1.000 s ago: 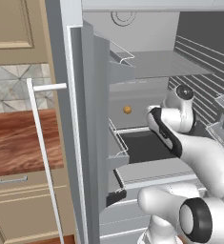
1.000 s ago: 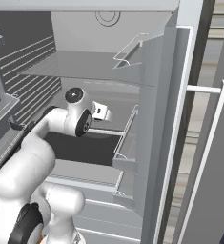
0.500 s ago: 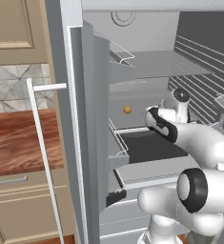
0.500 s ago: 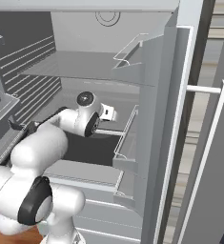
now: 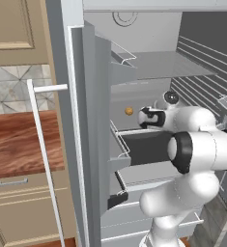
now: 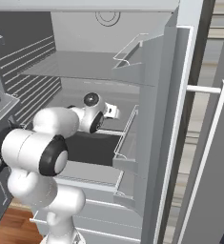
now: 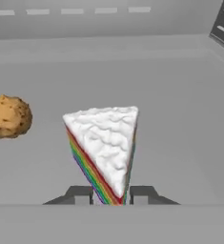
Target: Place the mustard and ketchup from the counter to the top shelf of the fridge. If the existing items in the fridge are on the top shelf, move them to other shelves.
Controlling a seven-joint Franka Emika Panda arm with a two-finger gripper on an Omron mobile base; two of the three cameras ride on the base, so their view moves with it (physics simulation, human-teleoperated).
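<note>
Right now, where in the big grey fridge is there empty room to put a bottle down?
The top grey shelf edged with white wire looks bare from back wall to front edge. On the shelf below, floor lies free right of the rainbow-striped cake wedge. It is crowded on the cake's left, by the small orange ball, and around the gripper.

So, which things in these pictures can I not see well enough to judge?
- Cake: in the hand view its narrow tip is hidden between the fingers, so a grip cannot be confirmed.
- Cake, left base view: hidden behind the arm.
- Orange ball: too small in the left base view to tell what it is.
- Counter: cut off by the left edge and the fridge door, so no bottles can be seen.
</note>
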